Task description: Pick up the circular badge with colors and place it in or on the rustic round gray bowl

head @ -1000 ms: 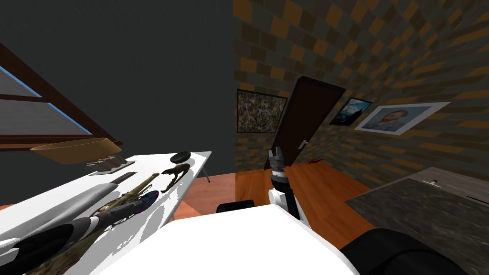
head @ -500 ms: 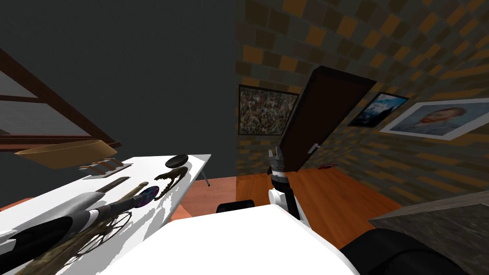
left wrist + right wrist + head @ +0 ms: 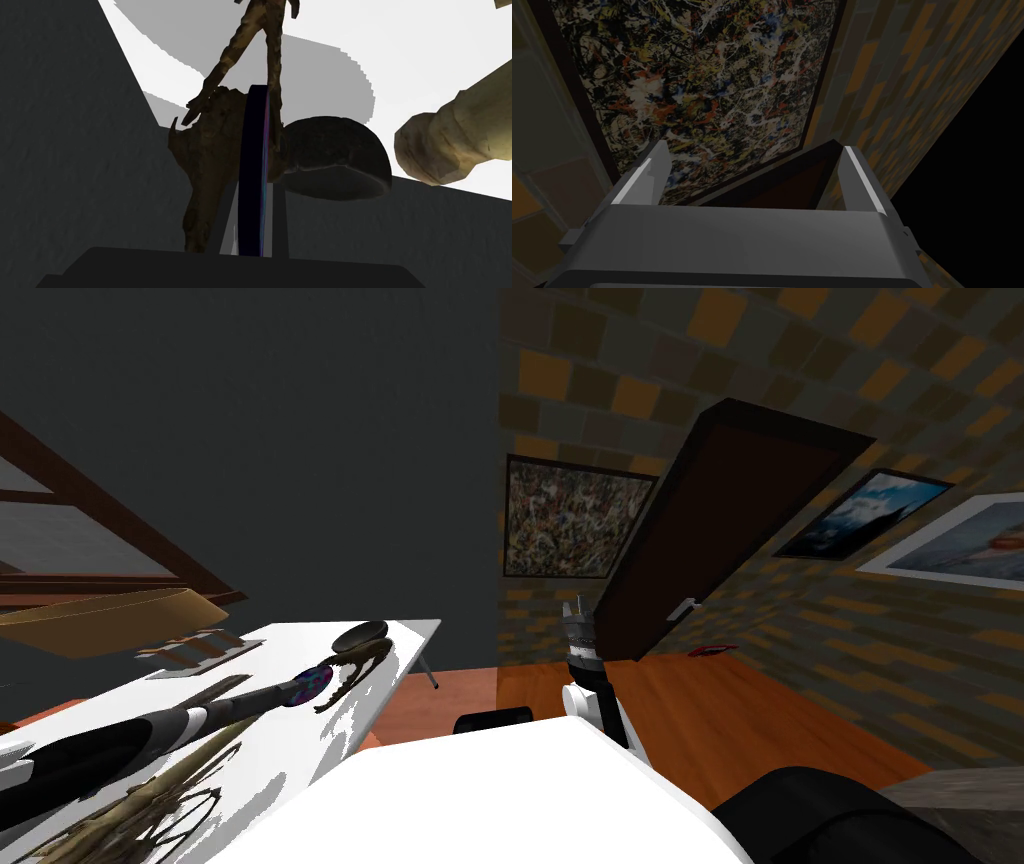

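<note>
Left claw [image 3: 254, 200] clamped on thin circular badge [image 3: 252, 145], dark-rimmed, colours along edge, held on edge over white table [image 3: 425, 60]. Just beyond claw: dark grey rough round bowl [image 3: 335, 160], near but apart. Beside it, behind badge, gnarled brown branch-like piece [image 3: 210, 150]. Pick-up looks done; carry over bowl and release remain. Right claw [image 3: 754, 150] idle, blades apart, well off table. Count: one badge, one bowl, one gnarled piece, two claws.

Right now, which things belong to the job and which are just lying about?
Job: badge, clamped in the left tool; dark round bowl just beyond it.
Lying about: brown gnarled piece; tan rounded object; white table; right tool, open.
</note>
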Controlling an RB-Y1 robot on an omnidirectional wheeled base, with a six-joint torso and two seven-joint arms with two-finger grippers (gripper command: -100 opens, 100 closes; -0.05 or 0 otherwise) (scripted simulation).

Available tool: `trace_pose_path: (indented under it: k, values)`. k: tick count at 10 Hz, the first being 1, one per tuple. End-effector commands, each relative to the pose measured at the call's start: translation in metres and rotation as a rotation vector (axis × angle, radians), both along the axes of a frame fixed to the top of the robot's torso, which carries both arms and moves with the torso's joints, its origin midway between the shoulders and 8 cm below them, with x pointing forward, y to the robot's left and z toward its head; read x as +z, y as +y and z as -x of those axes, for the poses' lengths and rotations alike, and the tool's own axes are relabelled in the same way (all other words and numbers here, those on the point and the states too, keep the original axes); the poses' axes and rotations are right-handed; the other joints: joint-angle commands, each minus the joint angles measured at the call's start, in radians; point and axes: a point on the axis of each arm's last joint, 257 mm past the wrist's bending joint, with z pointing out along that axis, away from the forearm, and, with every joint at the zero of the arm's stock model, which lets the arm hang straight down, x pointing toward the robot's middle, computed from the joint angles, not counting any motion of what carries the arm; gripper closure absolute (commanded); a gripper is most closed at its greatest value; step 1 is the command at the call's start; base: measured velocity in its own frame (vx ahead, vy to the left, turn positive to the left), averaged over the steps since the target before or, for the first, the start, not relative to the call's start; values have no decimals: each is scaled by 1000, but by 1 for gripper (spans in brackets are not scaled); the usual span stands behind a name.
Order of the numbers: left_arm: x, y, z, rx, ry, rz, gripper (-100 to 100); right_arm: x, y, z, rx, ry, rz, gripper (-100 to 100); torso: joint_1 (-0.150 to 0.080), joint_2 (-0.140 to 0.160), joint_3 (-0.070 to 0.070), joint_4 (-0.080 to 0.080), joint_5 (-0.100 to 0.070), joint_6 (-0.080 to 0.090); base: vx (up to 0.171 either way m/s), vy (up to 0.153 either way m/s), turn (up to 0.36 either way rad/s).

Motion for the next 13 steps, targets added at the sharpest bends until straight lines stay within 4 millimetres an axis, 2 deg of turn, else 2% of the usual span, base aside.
trace_pose_path:
  k: [1, 7, 13]
  values:
    - [12, 4, -6, -5, -6, 0, 100, 0, 0, 0, 0, 0, 0, 0, 0, 0, 0, 0, 0, 0, 156, 21, -1]
    - [54, 7, -30, -66, 16, -43, 100, 0, 0, 0, 0, 0, 0, 0, 5, 8, 5, 1, 1, 1, 107, 64, -21]
    - [84, 8, -46, -122, 53, -94, 100, 0, 0, 0, 0, 0, 0, 0, 3, 13, 7, 1, 0, 1, 34, 84, -36]
